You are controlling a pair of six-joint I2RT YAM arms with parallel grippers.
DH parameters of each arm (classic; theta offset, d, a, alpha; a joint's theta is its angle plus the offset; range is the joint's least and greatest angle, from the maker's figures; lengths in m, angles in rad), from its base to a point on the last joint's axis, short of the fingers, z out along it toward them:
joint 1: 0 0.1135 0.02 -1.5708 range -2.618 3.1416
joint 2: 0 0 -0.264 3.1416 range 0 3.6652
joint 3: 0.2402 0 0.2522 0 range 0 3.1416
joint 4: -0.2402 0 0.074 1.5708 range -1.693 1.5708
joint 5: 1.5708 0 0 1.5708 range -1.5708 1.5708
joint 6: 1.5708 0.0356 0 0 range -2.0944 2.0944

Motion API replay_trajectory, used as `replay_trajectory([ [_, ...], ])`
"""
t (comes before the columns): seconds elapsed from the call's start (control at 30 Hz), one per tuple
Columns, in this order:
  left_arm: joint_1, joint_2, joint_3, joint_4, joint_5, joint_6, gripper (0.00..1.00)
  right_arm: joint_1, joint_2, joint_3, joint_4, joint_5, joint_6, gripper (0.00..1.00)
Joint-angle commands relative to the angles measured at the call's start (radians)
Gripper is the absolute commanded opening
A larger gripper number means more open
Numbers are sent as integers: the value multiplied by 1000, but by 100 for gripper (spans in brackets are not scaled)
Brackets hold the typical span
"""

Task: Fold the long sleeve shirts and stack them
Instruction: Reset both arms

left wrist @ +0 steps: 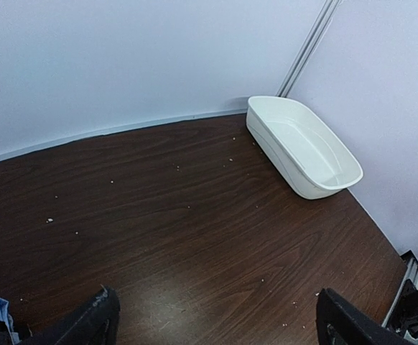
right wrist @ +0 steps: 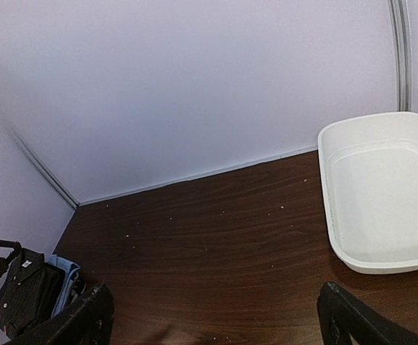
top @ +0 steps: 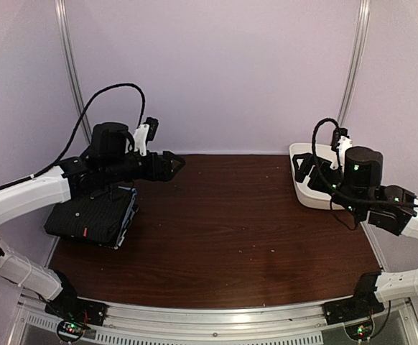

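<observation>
On the near left of the bench point(top: 223, 230), the shirts point(top: 90, 215) lie as one dark folded stack. It is flat and roughly rectangular, close to the bench's left edge and partly under the left arm point(top: 22, 198). A small red mark shows on its top, and paler layers peek out along its right side. The right wrist view catches the same stack at its lower left: a dark top shirt with small white buttons, and pale blue cloth beneath it.

Just beyond the stack, the left fingers point(top: 169, 164) hang above the bench, pointing toward the middle. In the left wrist view they stand wide apart with only wood between them.

Across the bench, the right arm point(top: 410, 219) bends in from the right. The right fingers point(top: 306, 167) are raised close to the tub point(top: 300, 188), and the right wrist view shows them spread wide too, gripping nothing.

The white tub sits at the far right corner, well apart from the shirts, by the pale wall point(top: 216, 72).
</observation>
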Motion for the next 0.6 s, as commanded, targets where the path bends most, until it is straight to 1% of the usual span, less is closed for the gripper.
replay_trajectory([
  [0.0,-3,-28,-10,41,-6,-7,97,-5,-9,16,1,-7,10,100],
  [0.57,-3,-27,-10,39,-3,-4,97,-5,6,27,2,-10,2,100],
])
